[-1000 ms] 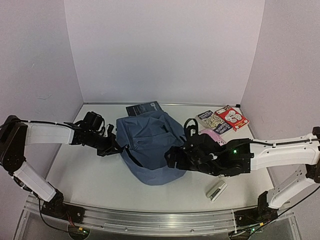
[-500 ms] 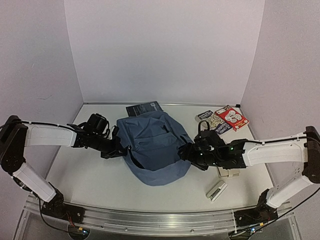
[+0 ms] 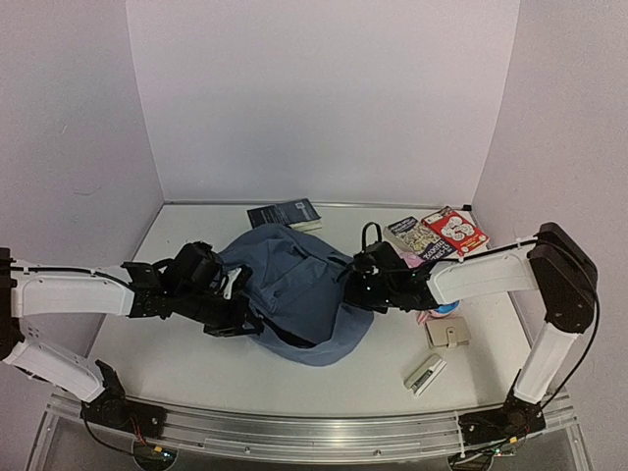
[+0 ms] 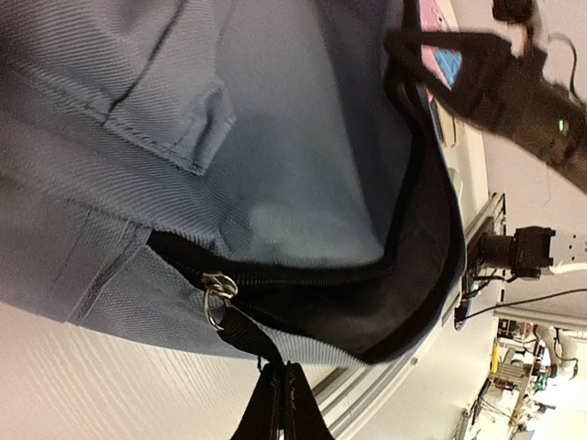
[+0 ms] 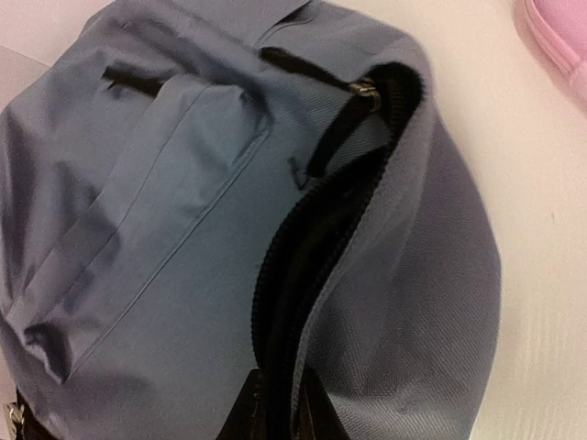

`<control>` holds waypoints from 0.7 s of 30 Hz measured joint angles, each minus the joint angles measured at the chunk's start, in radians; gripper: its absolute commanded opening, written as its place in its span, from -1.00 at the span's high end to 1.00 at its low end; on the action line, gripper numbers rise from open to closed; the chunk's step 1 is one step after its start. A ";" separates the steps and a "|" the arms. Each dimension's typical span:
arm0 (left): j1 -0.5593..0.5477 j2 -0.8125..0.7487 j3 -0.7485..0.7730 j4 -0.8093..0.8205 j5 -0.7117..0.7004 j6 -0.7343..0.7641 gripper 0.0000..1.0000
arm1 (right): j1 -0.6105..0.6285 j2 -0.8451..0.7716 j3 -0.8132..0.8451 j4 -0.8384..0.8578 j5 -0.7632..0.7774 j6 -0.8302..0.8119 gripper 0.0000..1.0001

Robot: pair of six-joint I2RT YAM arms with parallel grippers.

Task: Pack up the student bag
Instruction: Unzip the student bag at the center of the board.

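Observation:
The student bag [image 3: 294, 280], dusty blue with black zippers, lies in the middle of the table with its main opening gaping toward the front. My left gripper [image 3: 240, 319] is shut on the black zipper pull strap [image 4: 243, 335], which hangs from a metal ring [image 4: 218, 291] at the bag's near-left edge. My right gripper [image 3: 355, 285] is at the bag's right side, its jaws closed on the zippered rim of the opening [image 5: 280, 367]. A second zipper pull [image 5: 344, 119] lies farther along that rim. Dark lining [image 4: 385, 312] shows inside.
A dark book [image 3: 285, 213] lies behind the bag. Two books [image 3: 424, 238] [image 3: 454, 230] sit at the back right. Partly hidden under the right arm is a pink pencil case [image 5: 555, 46]. A beige wallet [image 3: 447, 335] and a small white item [image 3: 426, 374] lie front right.
My right gripper came down to the bag's right edge and closed on the opening rim. My left gripper pulled the zipper strap forward and right, and the bag changed shape.

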 measured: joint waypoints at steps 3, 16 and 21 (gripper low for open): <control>-0.083 -0.008 -0.006 0.007 -0.027 -0.043 1.00 | -0.040 0.050 0.072 0.011 0.000 -0.076 0.67; -0.208 0.097 0.037 0.098 -0.092 -0.136 0.34 | -0.085 -0.044 0.113 -0.045 0.018 -0.232 -0.11; -0.201 0.066 0.095 0.021 -0.156 -0.132 -0.06 | -0.076 -0.193 0.030 -0.103 -0.009 -0.191 -0.21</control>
